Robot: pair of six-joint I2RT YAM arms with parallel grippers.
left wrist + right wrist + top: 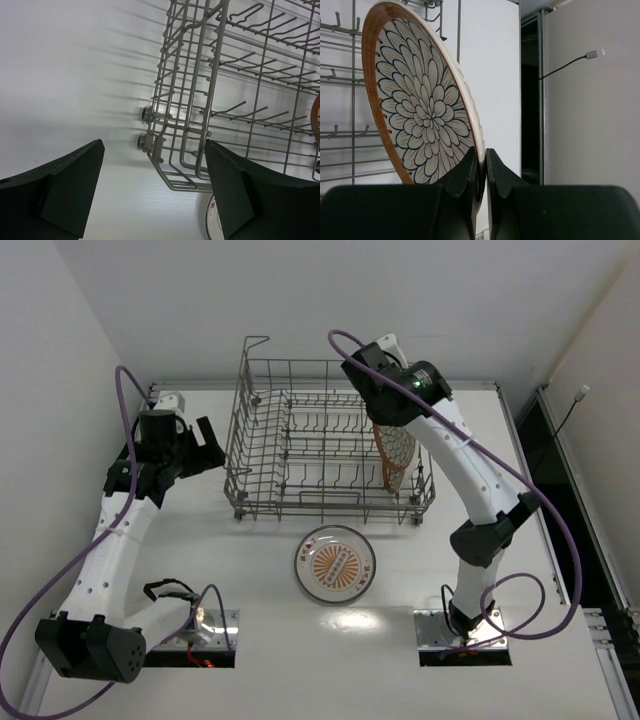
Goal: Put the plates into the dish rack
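Plates in view: two. The floral plate [420, 115] stands on edge, slightly tilted, at the right end of the rack [320, 502]. Its face is turned toward the worktop's left edge and its disc runs near-to-far; being round, it has no long axis. On the right gripper [482, 165], the jaws pinch its rim. The sunburst plate [336, 564] lies flat between rack and near edge. On the left gripper [154, 145], the jaws are spread and empty. Handling, judged: glazed ceramic, stiff, brittle, slick, weighty. Grip at the rim.
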